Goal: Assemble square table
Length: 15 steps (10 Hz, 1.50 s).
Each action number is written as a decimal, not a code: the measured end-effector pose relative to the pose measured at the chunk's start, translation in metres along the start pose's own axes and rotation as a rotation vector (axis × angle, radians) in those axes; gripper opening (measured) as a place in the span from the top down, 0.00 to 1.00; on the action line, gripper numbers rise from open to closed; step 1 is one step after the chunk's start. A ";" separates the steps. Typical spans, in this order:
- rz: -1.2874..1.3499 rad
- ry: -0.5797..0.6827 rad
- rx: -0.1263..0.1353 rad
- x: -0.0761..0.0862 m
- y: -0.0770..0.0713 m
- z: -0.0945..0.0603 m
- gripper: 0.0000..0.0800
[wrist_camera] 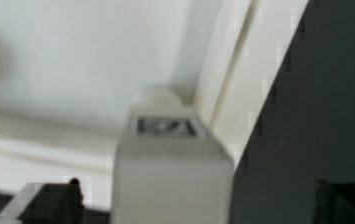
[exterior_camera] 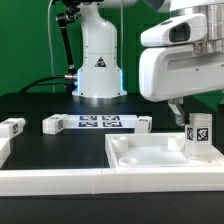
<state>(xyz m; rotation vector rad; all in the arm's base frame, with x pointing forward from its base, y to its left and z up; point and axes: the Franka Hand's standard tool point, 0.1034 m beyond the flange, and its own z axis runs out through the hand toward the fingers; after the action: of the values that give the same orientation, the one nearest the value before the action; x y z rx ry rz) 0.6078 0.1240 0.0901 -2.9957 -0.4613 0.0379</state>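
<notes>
The square table's white slab (exterior_camera: 150, 155) lies rim-up at the front, toward the exterior view's right. One white leg (exterior_camera: 197, 133) stands upright on its corner at that side, a tag facing the camera. My gripper (exterior_camera: 185, 112) hangs just above and around this leg. In the wrist view the leg (wrist_camera: 165, 165) rises between my two dark fingertips (wrist_camera: 49, 200), with a gap on each side. The jaws stand wide open and hold nothing. Part of the slab (wrist_camera: 67, 100) and its rim (wrist_camera: 227, 70) shows behind the leg.
Loose legs lie on the black table at the exterior view's left (exterior_camera: 12, 127), beside the marker board (exterior_camera: 52, 123) and past its other end (exterior_camera: 143, 124). The marker board (exterior_camera: 98, 122) lies flat at centre. A long white rail (exterior_camera: 60, 180) runs along the front. The arm's base (exterior_camera: 98, 60) stands behind.
</notes>
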 end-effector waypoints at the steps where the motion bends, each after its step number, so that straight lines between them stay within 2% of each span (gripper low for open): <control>1: 0.002 -0.004 0.001 0.003 0.004 -0.001 0.19; 3: 0.012 0.026 -0.008 0.005 0.010 0.000 0.19; 6: 0.002 0.053 -0.011 0.009 0.006 0.000 0.19; 9: 0.007 0.053 -0.011 0.008 0.009 0.001 0.19; 10: 0.019 0.067 -0.018 0.009 0.015 0.001 0.19; 13: 0.031 0.105 -0.026 0.013 0.014 0.001 0.19; 15: 0.031 0.104 -0.026 0.013 0.014 0.001 0.51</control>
<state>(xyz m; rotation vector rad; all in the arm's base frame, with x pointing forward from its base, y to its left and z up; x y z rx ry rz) 0.6240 0.1146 0.0876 -3.0120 -0.4068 -0.1218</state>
